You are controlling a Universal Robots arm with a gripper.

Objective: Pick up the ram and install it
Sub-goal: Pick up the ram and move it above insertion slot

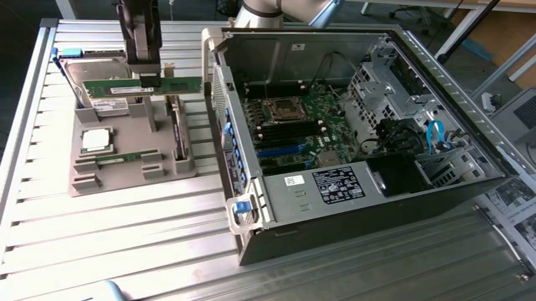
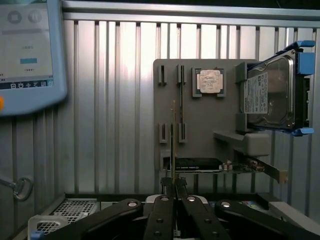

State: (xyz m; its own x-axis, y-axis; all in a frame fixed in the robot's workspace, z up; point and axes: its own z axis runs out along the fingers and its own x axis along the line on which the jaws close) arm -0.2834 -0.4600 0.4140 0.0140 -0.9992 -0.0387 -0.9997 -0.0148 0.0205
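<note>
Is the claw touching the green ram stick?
Touching. In the exterior view the claw pinches the ram stick and holds it in the air above the grey tray.

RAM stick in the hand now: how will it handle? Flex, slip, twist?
Probably stiff: the ram juts out both sides of the hand with no visible sag. Likely light, since a narrow pinch near mid-length holds it level. Edge-on in the wrist view it looks very thin, so side knocks could plausibly twist it in the grip or damage it.
</note>
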